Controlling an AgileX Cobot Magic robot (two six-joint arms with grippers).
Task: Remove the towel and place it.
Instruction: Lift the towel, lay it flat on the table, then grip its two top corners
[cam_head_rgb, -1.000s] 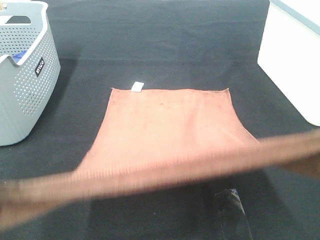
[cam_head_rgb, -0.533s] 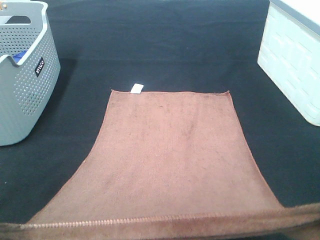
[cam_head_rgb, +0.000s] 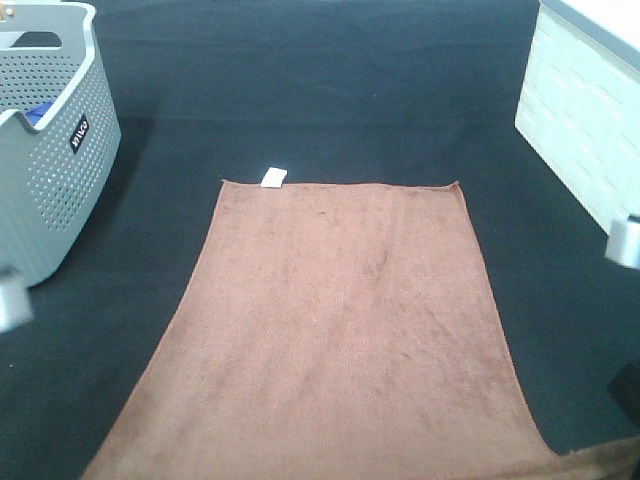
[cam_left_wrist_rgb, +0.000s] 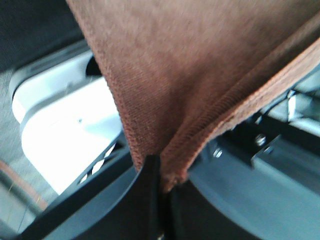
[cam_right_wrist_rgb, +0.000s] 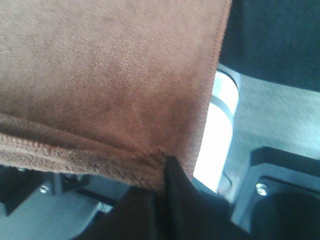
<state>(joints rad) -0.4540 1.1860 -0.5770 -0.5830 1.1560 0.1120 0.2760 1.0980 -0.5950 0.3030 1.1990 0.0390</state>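
Observation:
The towel (cam_head_rgb: 340, 330) is a reddish-brown cloth stretched over the black table, its far edge lying flat with a small white tag (cam_head_rgb: 273, 176) at the far left corner. Its near edge runs off the bottom of the exterior view. In the left wrist view my left gripper (cam_left_wrist_rgb: 161, 172) is shut on one stitched corner of the towel (cam_left_wrist_rgb: 190, 75), which hangs taut from the black fingers. In the right wrist view my right gripper (cam_right_wrist_rgb: 162, 172) is shut on the other near corner of the towel (cam_right_wrist_rgb: 110, 75). Neither gripper's fingers show in the exterior view.
A grey perforated basket (cam_head_rgb: 60, 190) stands at the far left with a blue item (cam_head_rgb: 35, 113) inside. A white basket (cam_head_rgb: 585, 120) stands at the far right. Blurred grey arm parts show at the left edge (cam_head_rgb: 10, 300) and right edge (cam_head_rgb: 625, 240).
The towel's near edge, held up across the exterior view a second ago, has dropped toward the near side and out of frame. The cloth now lies spread flatter and longer.

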